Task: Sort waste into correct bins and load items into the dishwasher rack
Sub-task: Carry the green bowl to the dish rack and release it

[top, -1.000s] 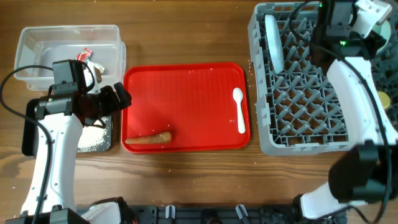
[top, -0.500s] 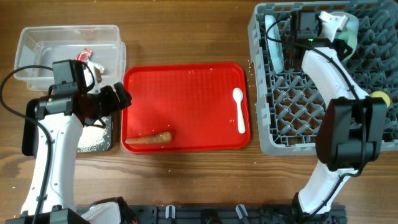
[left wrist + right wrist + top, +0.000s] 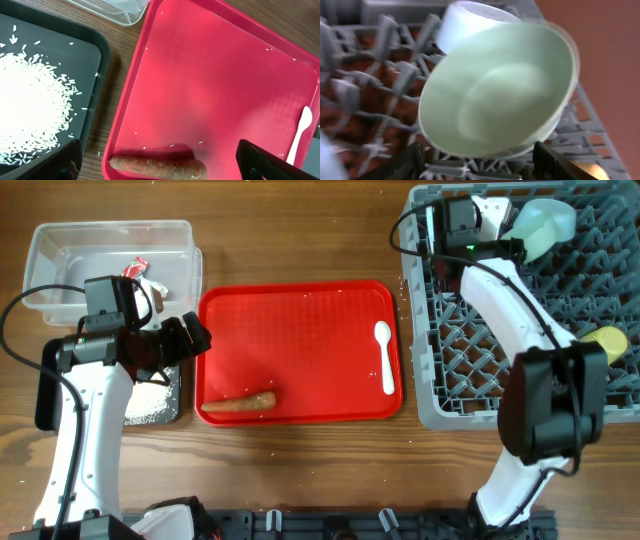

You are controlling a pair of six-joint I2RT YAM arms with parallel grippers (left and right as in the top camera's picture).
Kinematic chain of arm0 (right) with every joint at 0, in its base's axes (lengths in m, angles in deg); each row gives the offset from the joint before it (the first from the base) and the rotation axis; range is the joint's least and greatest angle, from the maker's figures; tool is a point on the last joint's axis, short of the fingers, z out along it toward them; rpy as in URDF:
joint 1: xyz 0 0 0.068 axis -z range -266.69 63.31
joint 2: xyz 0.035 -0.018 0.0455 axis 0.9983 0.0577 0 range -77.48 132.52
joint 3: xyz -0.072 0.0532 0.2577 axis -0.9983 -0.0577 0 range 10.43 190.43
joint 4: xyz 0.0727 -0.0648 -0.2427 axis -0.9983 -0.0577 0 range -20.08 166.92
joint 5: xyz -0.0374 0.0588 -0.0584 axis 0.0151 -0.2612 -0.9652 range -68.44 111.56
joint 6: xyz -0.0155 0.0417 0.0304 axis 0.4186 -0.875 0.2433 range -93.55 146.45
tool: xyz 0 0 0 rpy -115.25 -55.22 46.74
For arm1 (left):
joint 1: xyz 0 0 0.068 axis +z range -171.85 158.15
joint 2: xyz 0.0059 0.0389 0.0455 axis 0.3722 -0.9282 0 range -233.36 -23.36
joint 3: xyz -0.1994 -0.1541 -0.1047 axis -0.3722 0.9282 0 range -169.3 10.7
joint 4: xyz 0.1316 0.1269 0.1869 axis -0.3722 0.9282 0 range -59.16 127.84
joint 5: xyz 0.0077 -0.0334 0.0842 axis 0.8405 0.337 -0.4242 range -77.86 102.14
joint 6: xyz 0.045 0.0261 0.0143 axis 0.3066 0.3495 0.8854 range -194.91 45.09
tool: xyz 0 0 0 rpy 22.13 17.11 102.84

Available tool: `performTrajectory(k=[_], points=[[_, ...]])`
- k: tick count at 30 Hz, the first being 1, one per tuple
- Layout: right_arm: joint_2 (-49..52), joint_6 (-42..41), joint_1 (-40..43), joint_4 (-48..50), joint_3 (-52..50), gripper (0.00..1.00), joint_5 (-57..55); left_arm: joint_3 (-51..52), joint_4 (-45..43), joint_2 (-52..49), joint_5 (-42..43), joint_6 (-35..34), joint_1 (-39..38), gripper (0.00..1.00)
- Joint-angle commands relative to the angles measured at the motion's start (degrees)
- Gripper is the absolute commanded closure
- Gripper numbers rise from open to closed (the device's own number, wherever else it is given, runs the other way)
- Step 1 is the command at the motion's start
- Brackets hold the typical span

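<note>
The pale green bowl (image 3: pixel 500 95) leans tilted on the pegs at the back of the grey dishwasher rack (image 3: pixel 490 355), with the small pale blue bowl (image 3: pixel 470 17) behind it. My right gripper (image 3: pixel 477 162) is open just short of the green bowl's (image 3: pixel 541 225) rim. The yellow cup (image 3: pixel 605 340) lies at the rack's right side. My left gripper (image 3: pixel 162 161) hangs open at the left edge of the red tray, away from the orange carrot piece (image 3: pixel 157 168) on the red tray (image 3: pixel 300 320). The white spoon (image 3: pixel 384 356) lies at that tray's right edge. White rice crumbs (image 3: pixel 30 115) cover the black tray (image 3: pixel 95 65). The red-and-white wrapper (image 3: pixel 137 272) sits in the clear tub (image 3: pixel 60 245).
My right arm (image 3: pixel 500 290) stretches over the rack's left half and hides the plate. The left arm (image 3: pixel 85 410) stands over the black tray (image 3: pixel 172 412). Bare wooden table (image 3: pixel 300 240) lies between the tub and the rack.
My right arm has swung left along the rack's back edge with the green bowl, and its jaws have opened off the bowl. The left arm has not moved.
</note>
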Motion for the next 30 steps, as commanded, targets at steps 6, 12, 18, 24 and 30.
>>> performTrajectory(k=[6, 12, 18, 24, 30], points=[[-7.8, -1.2, 1.5, -0.8, -0.3, 0.42, 5.0, -0.6, -0.1, -0.2, 0.1, -0.5, 0.4, 0.01], [-11.0, -9.3, 9.2, -6.4, -0.3, 0.28, 29.6, -0.6, 0.1, -0.2, 0.1, -0.5, 0.4, 0.02], [-11.1, -9.2, 20.3, -7.2, -0.3, 0.25, 45.7, -0.6, 0.3, -0.2, 0.1, -0.5, 0.3, 0.02], [-9.5, -9.7, 27.3, -6.9, -0.5, 0.24, 48.8, -0.6, 0.3, -0.2, 0.1, -0.5, 0.3, 0.01], [-6.1, -12.2, 29.5, -7.4, -0.5, 0.30, 48.7, -0.6, 0.3, -0.2, 0.1, -0.5, 0.3, 0.02]])
